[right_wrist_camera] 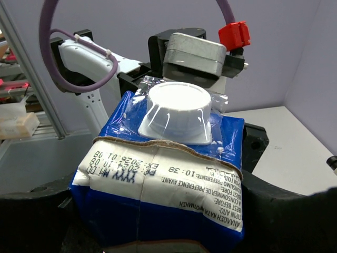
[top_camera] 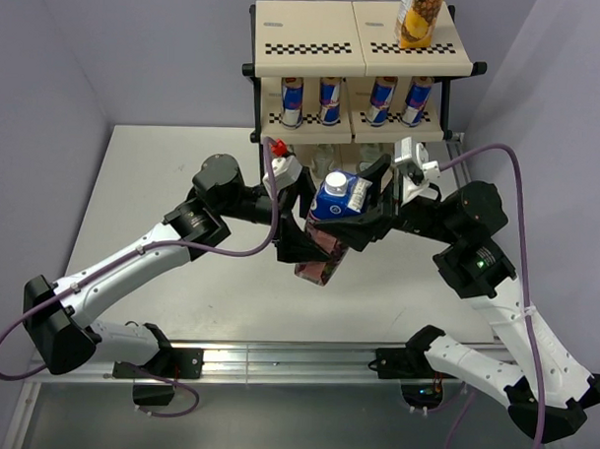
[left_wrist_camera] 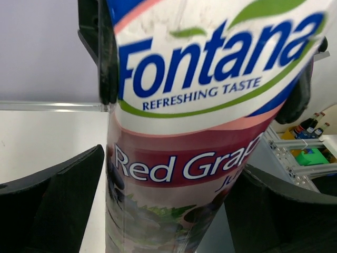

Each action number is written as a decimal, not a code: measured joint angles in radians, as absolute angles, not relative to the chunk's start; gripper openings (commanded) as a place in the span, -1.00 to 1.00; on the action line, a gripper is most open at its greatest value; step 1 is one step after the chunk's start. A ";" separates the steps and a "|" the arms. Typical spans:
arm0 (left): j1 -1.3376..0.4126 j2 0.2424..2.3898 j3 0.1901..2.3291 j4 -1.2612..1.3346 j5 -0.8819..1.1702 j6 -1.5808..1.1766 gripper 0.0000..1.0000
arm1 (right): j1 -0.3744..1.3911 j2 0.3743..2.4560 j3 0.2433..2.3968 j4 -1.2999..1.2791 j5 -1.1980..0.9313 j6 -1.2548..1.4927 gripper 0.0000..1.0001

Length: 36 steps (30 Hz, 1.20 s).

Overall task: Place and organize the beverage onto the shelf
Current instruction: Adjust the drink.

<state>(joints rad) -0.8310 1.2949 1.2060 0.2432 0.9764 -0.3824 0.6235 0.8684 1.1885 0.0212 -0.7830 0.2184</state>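
Observation:
A purple juice carton [top_camera: 322,247] with a blue top and white cap [top_camera: 336,180] hangs tilted above the table, in front of the shelf [top_camera: 317,33]. My right gripper [top_camera: 357,219] is shut on its upper part; in the right wrist view the carton top [right_wrist_camera: 158,174] fills the space between the black fingers. My left gripper [top_camera: 301,240] is open, its fingers [left_wrist_camera: 58,200] standing on either side of the carton body [left_wrist_camera: 200,132] with a thin gap on the left. A yellow carton [top_camera: 419,17] stands on the top tier, several cans [top_camera: 330,100] on the middle tier.
The shelf stands at the table's far edge, right behind both wrists. Clear bottles [top_camera: 327,155] show dimly on its bottom tier, mostly hidden by the arms. White tabletop [top_camera: 154,180] lies to the left; a metal rail [top_camera: 276,357] runs along the near edge.

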 measured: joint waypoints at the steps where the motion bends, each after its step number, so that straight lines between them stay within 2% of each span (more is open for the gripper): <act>1: -0.832 1.298 1.206 0.241 0.980 -0.383 0.58 | 0.624 0.871 1.191 0.021 -0.783 0.218 -1.00; 2: -0.834 1.301 1.206 0.242 0.987 -0.382 0.41 | 0.624 0.872 1.192 0.021 -0.783 0.214 -1.00; 3: -0.835 1.301 1.207 0.241 0.992 -0.379 0.05 | 0.623 0.873 1.192 0.019 -0.783 0.211 -1.00; 4: -0.836 1.301 1.207 0.239 0.995 -0.382 -0.16 | 0.622 0.873 1.192 0.013 -0.781 0.209 -1.00; 6: -0.837 1.301 1.207 0.232 0.995 -0.386 -0.52 | 0.622 0.875 1.193 0.004 -0.779 0.196 -1.00; 8: -0.838 1.301 1.207 0.226 0.989 -0.387 -0.71 | 0.621 0.875 1.193 -0.001 -0.778 0.191 -1.00; 9: -0.838 1.301 1.207 0.227 0.989 -0.385 -0.95 | 0.621 0.875 1.193 -0.001 -0.778 0.191 -1.00; 10: -0.838 1.301 1.207 0.227 0.988 -0.385 -0.99 | 0.621 0.875 1.193 -0.001 -0.779 0.191 -0.99; 11: -0.838 1.301 1.207 0.228 0.985 -0.385 -0.99 | 0.621 0.875 1.193 -0.001 -0.779 0.192 -0.69; 12: -0.838 1.300 1.207 0.228 0.983 -0.385 -0.99 | 0.621 0.875 1.193 -0.001 -0.778 0.192 -0.47; 13: -0.838 1.300 1.207 0.228 0.980 -0.385 -0.99 | 0.621 0.873 1.193 -0.001 -0.777 0.191 0.04; 14: -0.839 1.299 1.207 0.227 0.976 -0.385 -0.99 | 0.621 0.872 1.193 -0.001 -0.775 0.191 0.30; 16: -0.840 1.296 1.207 0.222 0.964 -0.382 -0.99 | 0.623 0.864 1.190 -0.004 -0.759 0.187 0.59; 19: -0.852 1.280 1.207 0.179 0.888 -0.361 -0.99 | 0.626 0.846 1.196 -0.012 -0.679 0.173 0.89; 30: -0.841 1.276 1.215 0.022 0.403 -0.294 -0.99 | 0.619 0.712 1.328 -0.087 -0.161 0.105 0.98; 36: -0.841 1.363 1.428 -0.115 0.112 -0.209 -0.99 | 0.619 0.680 1.307 -0.165 0.054 0.110 0.98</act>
